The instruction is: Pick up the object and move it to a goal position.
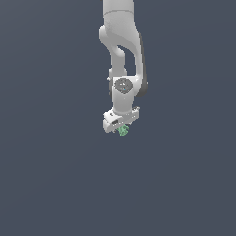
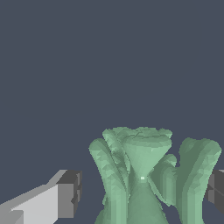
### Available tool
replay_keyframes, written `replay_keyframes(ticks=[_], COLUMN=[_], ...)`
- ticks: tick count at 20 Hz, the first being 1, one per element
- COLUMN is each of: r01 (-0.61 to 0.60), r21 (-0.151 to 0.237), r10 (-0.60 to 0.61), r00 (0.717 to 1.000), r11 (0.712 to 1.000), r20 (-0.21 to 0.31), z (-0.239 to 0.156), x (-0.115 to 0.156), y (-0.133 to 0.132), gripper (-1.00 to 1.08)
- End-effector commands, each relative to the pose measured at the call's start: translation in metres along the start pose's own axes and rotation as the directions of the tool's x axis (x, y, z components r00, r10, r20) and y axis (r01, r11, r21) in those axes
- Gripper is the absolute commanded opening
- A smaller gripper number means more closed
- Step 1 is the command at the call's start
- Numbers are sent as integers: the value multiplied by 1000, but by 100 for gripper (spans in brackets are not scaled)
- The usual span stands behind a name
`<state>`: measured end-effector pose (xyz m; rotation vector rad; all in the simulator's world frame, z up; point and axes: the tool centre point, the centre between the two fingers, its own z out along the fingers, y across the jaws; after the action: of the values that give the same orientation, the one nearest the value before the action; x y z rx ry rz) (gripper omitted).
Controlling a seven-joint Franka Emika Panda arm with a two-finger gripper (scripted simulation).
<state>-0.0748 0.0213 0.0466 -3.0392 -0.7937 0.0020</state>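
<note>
The object (image 1: 123, 131) is a tiny light-green lumpy item sitting directly under the white gripper (image 1: 121, 127) in the exterior view. In the wrist view the object (image 2: 144, 175) fills the space between the two dark fingertip pads. One pad (image 2: 70, 194) stands a small gap away from the object's side. The other pad (image 2: 217, 192) is at the object's opposite edge and seems to touch it. The jaws stand around the object and are open. I cannot tell from these views whether the object rests on the surface.
The white arm (image 1: 122, 50) comes down from the top of the exterior view. Everything around it is a plain dark grey-blue surface (image 1: 55, 175) with no other objects in sight.
</note>
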Motion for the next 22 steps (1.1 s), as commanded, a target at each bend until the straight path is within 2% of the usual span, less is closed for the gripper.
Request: replay_keyframes(ticks=[1, 3, 4, 16, 22], r01=[0, 1, 1, 1, 1], r21=[-1, -1, -1, -1, -1], r10=[0, -1, -1, -1, -1], r00=[1000, 1000, 1000, 1000, 1000], r11=[1000, 1000, 1000, 1000, 1000], r20=[-1, -1, -1, -2, -2], z=[5, 6, 6, 5, -10], x=[0, 1, 1, 0, -10], y=[0, 0, 0, 1, 16], gripper=[100, 100, -100, -100, -100])
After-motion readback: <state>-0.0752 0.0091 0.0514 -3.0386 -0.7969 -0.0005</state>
